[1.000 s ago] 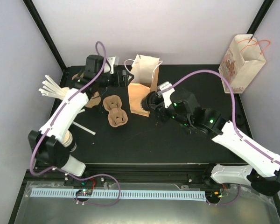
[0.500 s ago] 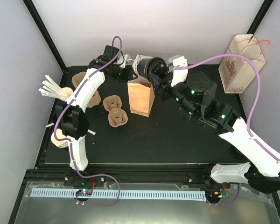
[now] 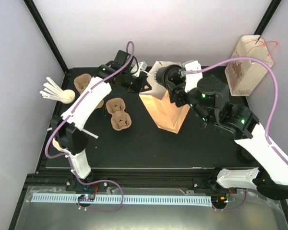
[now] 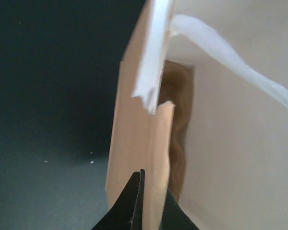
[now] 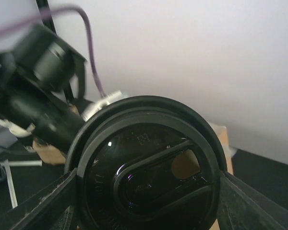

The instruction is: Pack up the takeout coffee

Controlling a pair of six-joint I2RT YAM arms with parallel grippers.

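The takeout coffee (image 3: 162,75) shows its black lid (image 5: 149,167), which fills the right wrist view. My right gripper (image 3: 169,79) is shut on it, with one finger on either side of the lid (image 5: 48,203). It hangs over the mouth of the brown paper bag (image 3: 165,110), which stands tilted at the table's middle. My left gripper (image 3: 145,84) is shut on the bag's left rim. In the left wrist view the brown wall (image 4: 139,134) runs between the closed jaws of the left gripper (image 4: 151,181), and a white handle (image 4: 230,52) crosses above.
Two-cup cardboard carriers (image 3: 120,114) lie left of the bag, with more (image 3: 84,82) behind them. A bunch of white stirrers (image 3: 53,90) sits at the far left and one loose stirrer (image 3: 86,132) lies nearer. A printed paper bag (image 3: 249,64) stands at the back right.
My left gripper went from open to shut on the bag's rim, and the bag now stands taller and tilted. My right arm lifted the coffee from beside the bag to above its mouth.
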